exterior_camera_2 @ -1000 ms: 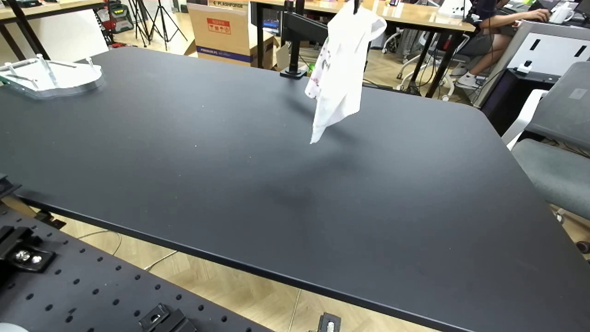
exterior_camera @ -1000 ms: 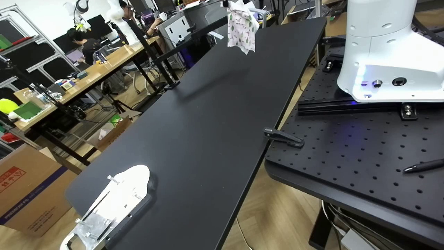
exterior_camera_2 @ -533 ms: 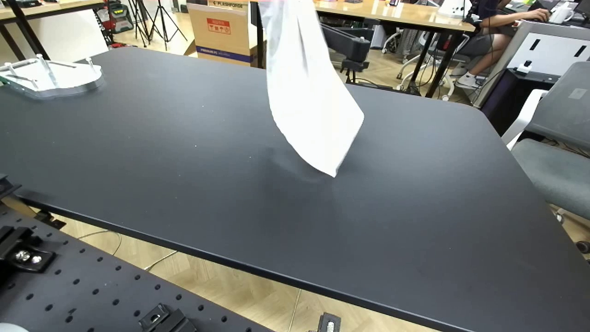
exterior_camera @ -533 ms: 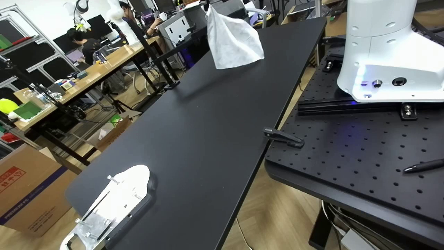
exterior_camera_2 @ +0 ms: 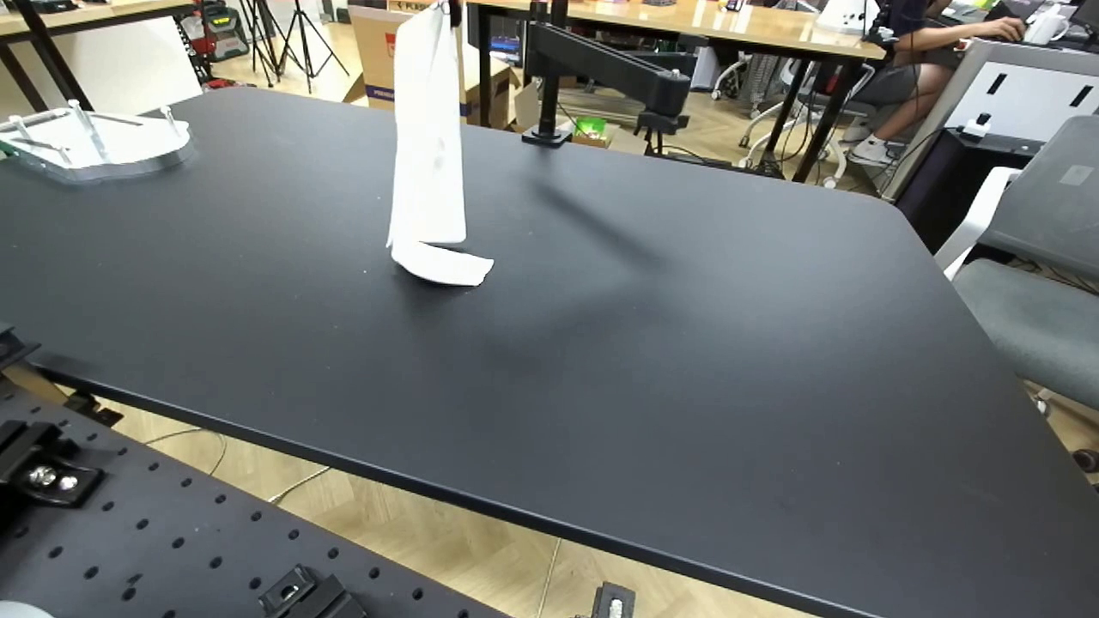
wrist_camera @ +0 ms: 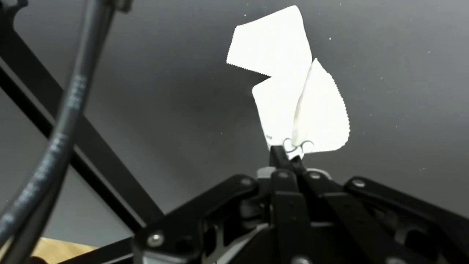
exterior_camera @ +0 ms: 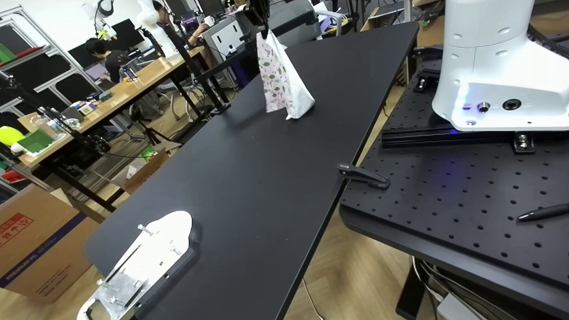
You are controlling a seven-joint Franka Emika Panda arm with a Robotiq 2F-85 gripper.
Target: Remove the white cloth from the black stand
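The white cloth, with a pink and green leaf print on one face, hangs in both exterior views (exterior_camera: 284, 84) (exterior_camera_2: 429, 146). My gripper (exterior_camera: 264, 33) is shut on its top edge, and its fingertips pinch the cloth (wrist_camera: 282, 95) in the wrist view. The cloth's lower end curls sideways close to the table; I cannot tell if it touches. The black stand (exterior_camera_2: 610, 67), a post with a jointed arm, is clamped at the table's edge. In an exterior view the cloth hangs apart from it, left of its bare arm end. The stand also shows in an exterior view (exterior_camera: 193, 66).
The black table (exterior_camera_2: 730, 360) lies below the cloth. A white plate with metal pegs (exterior_camera: 155, 249) lies at one end of the table. A black clamp (exterior_camera: 362, 175) sits at the table edge beside the perforated robot base (exterior_camera: 449, 204). A cable (wrist_camera: 62, 128) hangs in the wrist view.
The cloth hung at the stand's arm end a second ago. It has swung out and moved left in both exterior views, now away from the stand. My gripper has come lower into view.
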